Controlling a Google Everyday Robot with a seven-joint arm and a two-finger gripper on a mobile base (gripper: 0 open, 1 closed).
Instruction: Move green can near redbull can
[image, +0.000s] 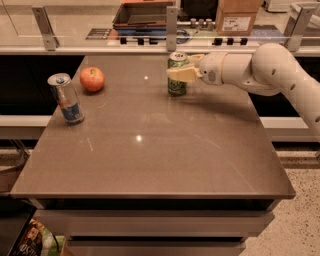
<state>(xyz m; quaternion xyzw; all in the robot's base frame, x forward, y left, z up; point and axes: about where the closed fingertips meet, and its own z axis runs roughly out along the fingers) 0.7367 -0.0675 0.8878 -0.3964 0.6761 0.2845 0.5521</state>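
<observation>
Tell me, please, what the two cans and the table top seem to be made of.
The green can, with the gripper at its side: likely thin metal, printed label, shiny silver top. The redbull can: likely metal too, glossy silver and blue. The table top: smooth brown-grey, semi-gloss, perhaps laminate or stone; it mirrors light spots.

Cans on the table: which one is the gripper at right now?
The green can, on the far side, right of the apple; the gripper is at its upper half. The slim silver-blue redbull can stands apart near the left edge.
</observation>
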